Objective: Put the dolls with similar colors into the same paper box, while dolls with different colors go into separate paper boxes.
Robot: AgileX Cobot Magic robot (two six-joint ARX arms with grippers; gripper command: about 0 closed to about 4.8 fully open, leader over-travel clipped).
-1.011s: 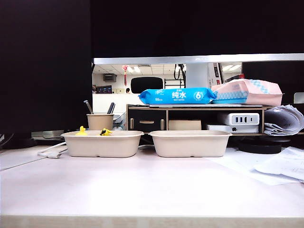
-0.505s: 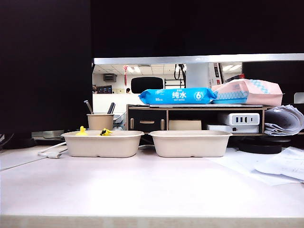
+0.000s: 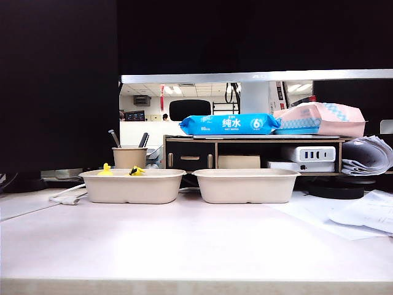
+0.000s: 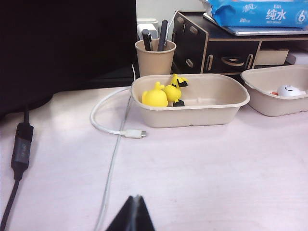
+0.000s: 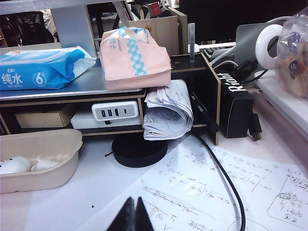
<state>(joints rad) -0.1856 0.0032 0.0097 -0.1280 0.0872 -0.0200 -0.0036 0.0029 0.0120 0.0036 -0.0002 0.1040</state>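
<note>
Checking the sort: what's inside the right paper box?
The right paper box holds two white dolls at one end; its wall hides their lower parts, and the rest of the box is out of frame. The exterior view shows only its outer wall.

The left gripper point(image 4: 133, 211) shows only its dark fingertips, pressed together to a point with no gap and nothing between the jaws. The right gripper point(image 5: 132, 214) looks the same: jaws closed tip to tip, gripping nothing.

"纯水", "6" on blue wipes pack point(image 3: 229, 124)
</note>
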